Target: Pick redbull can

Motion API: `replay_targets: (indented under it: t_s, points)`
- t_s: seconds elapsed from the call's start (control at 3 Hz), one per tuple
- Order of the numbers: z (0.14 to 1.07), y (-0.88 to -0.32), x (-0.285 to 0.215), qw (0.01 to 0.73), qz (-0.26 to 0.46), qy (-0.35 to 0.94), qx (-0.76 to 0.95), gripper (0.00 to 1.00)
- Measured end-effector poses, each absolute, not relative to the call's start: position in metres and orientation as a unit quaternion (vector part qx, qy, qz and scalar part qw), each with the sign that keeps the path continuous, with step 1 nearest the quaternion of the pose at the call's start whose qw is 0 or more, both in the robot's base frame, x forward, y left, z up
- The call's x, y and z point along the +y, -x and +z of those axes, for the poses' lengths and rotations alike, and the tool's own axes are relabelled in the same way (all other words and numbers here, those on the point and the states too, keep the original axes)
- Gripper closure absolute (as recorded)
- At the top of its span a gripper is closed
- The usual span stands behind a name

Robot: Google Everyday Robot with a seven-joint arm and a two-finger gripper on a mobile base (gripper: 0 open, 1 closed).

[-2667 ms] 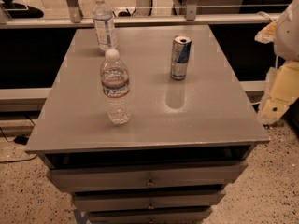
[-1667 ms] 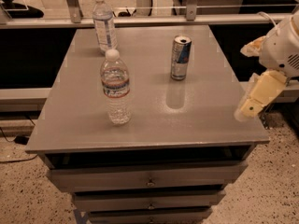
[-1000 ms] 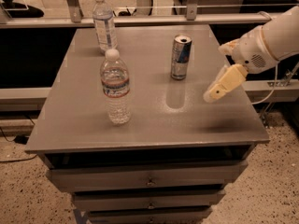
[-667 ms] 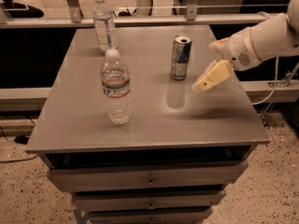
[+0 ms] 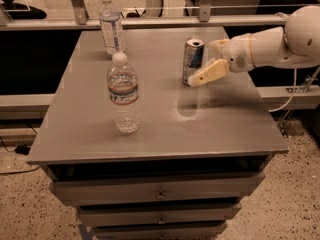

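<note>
While the can (image 5: 192, 60) stands upright on the counter (image 5: 165, 129), your gripper (image 5: 204, 62) hangs just beside it, fingers (image 5: 210, 72) spread apart.

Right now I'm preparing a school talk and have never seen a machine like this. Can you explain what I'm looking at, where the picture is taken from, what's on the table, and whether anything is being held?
The white limb coming in from the picture's right is a robot's arm. The cream piece at its end is its hand, the part it uses for grasping. There is one camera, looking down on the table from above its front; where it is mounted isn't known. On the grey table top stand two clear water bottles, the nearer bottle and the farther bottle, plus a slim blue-and-silver drinks can. The hand is right beside the drinks can, which stands upright on the table. Nothing is lifted yet.
</note>
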State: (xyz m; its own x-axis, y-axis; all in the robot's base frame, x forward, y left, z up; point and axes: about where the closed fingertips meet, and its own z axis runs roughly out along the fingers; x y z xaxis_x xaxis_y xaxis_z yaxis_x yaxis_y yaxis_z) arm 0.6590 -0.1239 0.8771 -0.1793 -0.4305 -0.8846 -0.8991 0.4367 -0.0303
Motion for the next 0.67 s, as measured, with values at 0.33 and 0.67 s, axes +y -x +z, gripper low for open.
replay_targets:
  t_s: [0.33, 0.67]
  points:
    - [0.873, -0.675, -0.109, 0.47, 0.295, 0.443, 0.704, 0.06]
    - [0.87, -0.682, -0.098, 0.485, 0.322, 0.428, 0.691, 0.23]
